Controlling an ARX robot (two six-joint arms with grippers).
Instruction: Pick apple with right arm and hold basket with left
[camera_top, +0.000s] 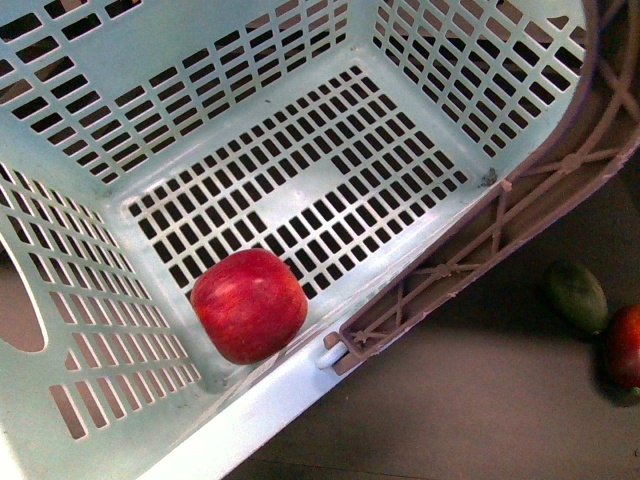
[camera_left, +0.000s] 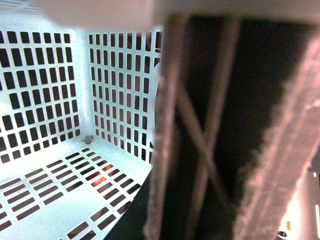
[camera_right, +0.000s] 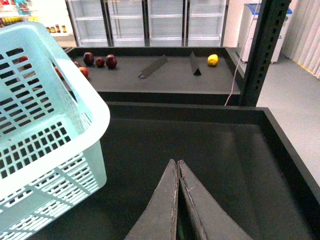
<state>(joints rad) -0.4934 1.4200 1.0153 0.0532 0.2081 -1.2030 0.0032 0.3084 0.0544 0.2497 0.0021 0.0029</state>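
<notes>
The red apple (camera_top: 248, 304) with yellowish streaks lies on the slotted floor of the light turquoise basket (camera_top: 330, 160), in its near corner. The brownish-mauve handle (camera_top: 520, 200) runs along the basket's right side. No gripper shows in the front view. In the left wrist view the handle (camera_left: 200, 135) fills the picture close up, with the basket's wall (camera_left: 45, 90) behind; my left gripper is shut on the basket, its fingers hidden. In the right wrist view my right gripper (camera_right: 177, 162) is shut and empty above the dark shelf, right of the basket (camera_right: 45, 145).
A dark green oval fruit (camera_top: 576, 296) and a darker red fruit (camera_top: 624, 346) lie on the dark surface right of the basket. In the right wrist view several dark red fruits (camera_right: 100, 61) and a yellow fruit (camera_right: 213, 59) lie on a far shelf; a black post (camera_right: 260, 50) stands at right.
</notes>
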